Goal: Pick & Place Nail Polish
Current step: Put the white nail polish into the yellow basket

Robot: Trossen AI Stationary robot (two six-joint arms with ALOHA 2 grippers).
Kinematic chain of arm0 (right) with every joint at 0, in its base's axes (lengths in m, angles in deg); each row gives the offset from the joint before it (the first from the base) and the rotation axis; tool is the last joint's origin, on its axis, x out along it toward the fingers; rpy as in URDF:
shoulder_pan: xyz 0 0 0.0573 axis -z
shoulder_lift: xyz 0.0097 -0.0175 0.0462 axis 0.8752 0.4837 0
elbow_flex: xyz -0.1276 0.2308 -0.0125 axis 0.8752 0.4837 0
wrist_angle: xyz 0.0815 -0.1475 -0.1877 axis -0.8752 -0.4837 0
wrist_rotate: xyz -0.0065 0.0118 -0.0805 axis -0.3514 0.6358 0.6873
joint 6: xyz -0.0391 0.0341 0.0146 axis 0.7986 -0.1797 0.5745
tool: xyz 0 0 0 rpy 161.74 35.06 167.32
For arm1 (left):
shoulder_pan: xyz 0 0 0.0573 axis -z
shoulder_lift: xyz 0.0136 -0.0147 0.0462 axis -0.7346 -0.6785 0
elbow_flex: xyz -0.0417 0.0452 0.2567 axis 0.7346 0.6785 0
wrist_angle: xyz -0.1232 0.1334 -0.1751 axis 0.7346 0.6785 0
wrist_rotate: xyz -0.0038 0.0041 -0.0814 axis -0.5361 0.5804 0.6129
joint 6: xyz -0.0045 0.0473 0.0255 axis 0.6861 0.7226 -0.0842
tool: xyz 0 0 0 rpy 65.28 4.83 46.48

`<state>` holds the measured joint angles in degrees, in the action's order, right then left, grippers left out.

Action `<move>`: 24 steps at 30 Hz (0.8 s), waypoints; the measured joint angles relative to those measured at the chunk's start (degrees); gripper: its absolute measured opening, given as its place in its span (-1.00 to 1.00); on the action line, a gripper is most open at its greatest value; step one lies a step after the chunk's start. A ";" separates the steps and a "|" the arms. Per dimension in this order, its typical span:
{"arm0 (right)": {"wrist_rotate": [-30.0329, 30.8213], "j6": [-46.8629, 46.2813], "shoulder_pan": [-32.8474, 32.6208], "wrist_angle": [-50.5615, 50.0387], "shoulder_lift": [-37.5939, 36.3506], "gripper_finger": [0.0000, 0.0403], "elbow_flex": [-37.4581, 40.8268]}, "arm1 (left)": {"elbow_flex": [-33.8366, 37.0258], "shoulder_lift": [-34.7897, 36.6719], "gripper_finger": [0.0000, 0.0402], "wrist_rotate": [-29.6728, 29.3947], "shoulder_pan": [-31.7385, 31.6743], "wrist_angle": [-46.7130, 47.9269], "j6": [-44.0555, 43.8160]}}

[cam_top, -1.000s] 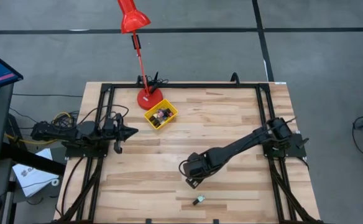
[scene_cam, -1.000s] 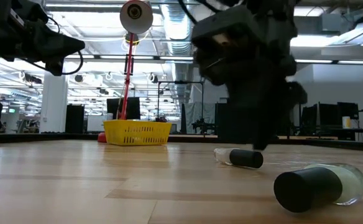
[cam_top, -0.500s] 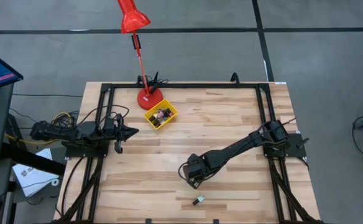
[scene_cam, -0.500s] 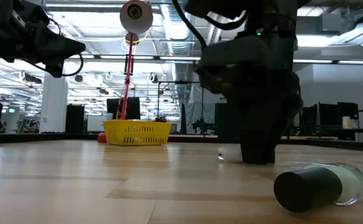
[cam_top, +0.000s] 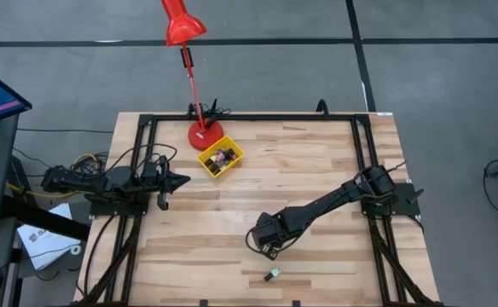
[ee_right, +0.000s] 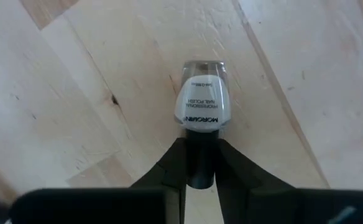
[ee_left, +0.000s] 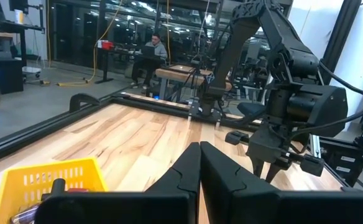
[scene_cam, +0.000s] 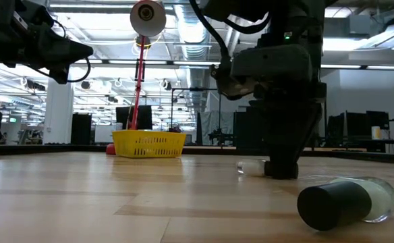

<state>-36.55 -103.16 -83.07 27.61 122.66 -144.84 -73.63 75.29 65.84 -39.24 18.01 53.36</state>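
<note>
A nail polish bottle with a white-labelled clear body and a dark cap lies on its side on the wooden table. My right gripper stands over it at the table's near middle, shut on it. A second nail polish bottle, pale with a dark cap, lies on its side nearer the front edge. The yellow tray at the far left middle holds several more bottles. My left gripper hovers shut at the left, above the table. My right gripper pinches the bottle's dark cap between its two fingers, one on each side of the cap. The fingers come from above, pointing down. The bottle lies flat on the table, its glass body sticking out past the fingers.
A red desk lamp has its base just beyond the tray, and its stem leans over the far edge. Black frame rails run along the table's left, right and far sides. Bare wood lies between the tray and my right gripper.
My right gripper has gone down to the table over the lying bottle, and its fingers now stand at the cap, hiding it in the low view. The bottle has shifted a little.
</note>
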 joint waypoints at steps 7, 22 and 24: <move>-0.60 4.40 2.15 -3.27 -0.39 -0.78 -3.05 | 0.00 0.00 -1.00 0.00 0.00 -0.09 0.00; 7.70 27.23 19.43 -5.98 -0.44 -0.78 -21.70 | 0.00 0.00 -1.00 0.03 -0.01 -0.44 0.02; 9.28 29.70 21.97 -5.22 -0.44 -0.78 -23.60 | 0.00 0.00 -1.00 0.05 0.00 -0.44 0.02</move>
<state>-27.27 -73.46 -61.11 22.39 122.22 -168.44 -73.63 75.29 65.89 -39.24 17.56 53.38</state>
